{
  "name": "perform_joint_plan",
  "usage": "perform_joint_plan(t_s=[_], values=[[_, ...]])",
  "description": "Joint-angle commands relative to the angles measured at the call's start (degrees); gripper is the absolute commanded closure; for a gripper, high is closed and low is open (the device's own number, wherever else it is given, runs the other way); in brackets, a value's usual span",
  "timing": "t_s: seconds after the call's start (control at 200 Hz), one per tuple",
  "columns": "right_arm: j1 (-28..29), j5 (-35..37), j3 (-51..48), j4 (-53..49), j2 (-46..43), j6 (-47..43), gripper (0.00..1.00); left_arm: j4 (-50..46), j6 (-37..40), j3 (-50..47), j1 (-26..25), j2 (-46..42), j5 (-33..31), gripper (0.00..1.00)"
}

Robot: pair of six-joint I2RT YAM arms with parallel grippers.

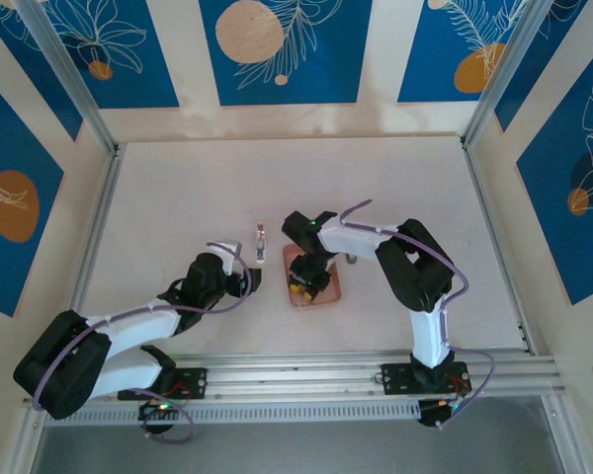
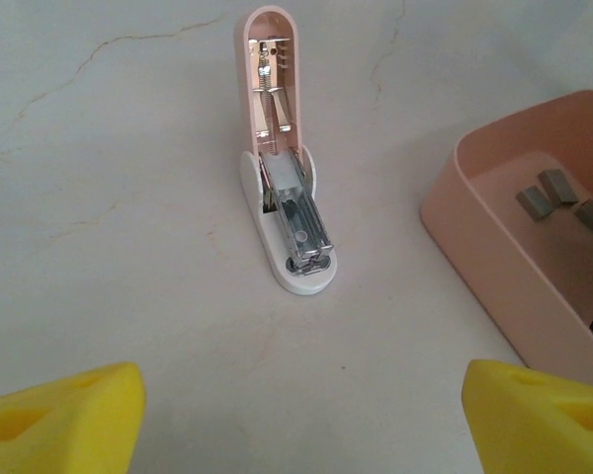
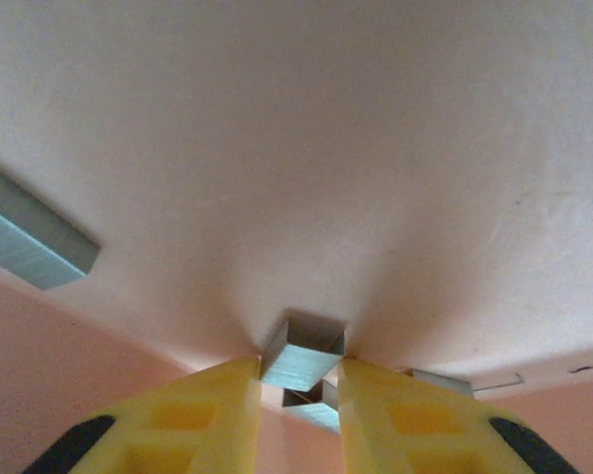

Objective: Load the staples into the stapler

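The stapler [image 2: 288, 211] lies open on the table, its pink lid flipped back and its metal channel facing up on the white base; from above, the stapler [image 1: 261, 243] sits left of the salmon-pink tray [image 1: 324, 296]. My left gripper [image 2: 301, 420] hangs open just short of it, nothing between its yellow fingers [image 2: 59, 415]. My right gripper [image 3: 296, 380] is down inside the tray [image 3: 296, 118], part open around a short grey strip of staples [image 3: 302, 357]. More staples [image 3: 35, 233] lie loose on the tray floor, and I also see staples [image 2: 550, 194] in the left wrist view.
The tray's near wall [image 2: 504, 267] stands to the right of the stapler. My right arm [image 1: 400, 252] reaches over the tray from the right. Metal rails [image 1: 376, 365] run along the table's front edge.
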Motion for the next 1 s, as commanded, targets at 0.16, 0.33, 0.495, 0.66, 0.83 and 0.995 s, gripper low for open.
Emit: perform_joint_plan(t_s=[0.16, 0.33, 0.495, 0.66, 0.83, 0.995], values=[[-0.1, 6.1, 1.9, -3.2, 0.9, -2.1, 0.79, -1.5, 1.7, -0.3, 0.9, -1.4, 1.4, 0.17], [0.6, 8.5, 3.8, -4.6, 0.2, -4.1, 0.71, -2.2, 1.7, -0.2, 0.9, -2.1, 1.6, 0.17], [1.1, 9.6, 5.2, -5.6, -0.5, -6.1, 0.65, -2.2, 1.5, -0.1, 0.9, -2.3, 1.8, 0.17], [0.7, 9.4, 4.8, -5.8, -0.4, -6.2, 0.65, -2.3, 1.4, 0.1, 0.9, -2.4, 2.1, 0.17], [0.2, 8.7, 4.1, -5.5, 0.0, -5.9, 0.65, -2.5, 1.4, 0.3, 0.9, -2.3, 2.1, 0.17], [-0.5, 7.8, 3.4, -4.4, 0.7, -6.5, 0.66, -2.5, 1.4, 0.5, 0.9, -1.9, 2.2, 0.17]])
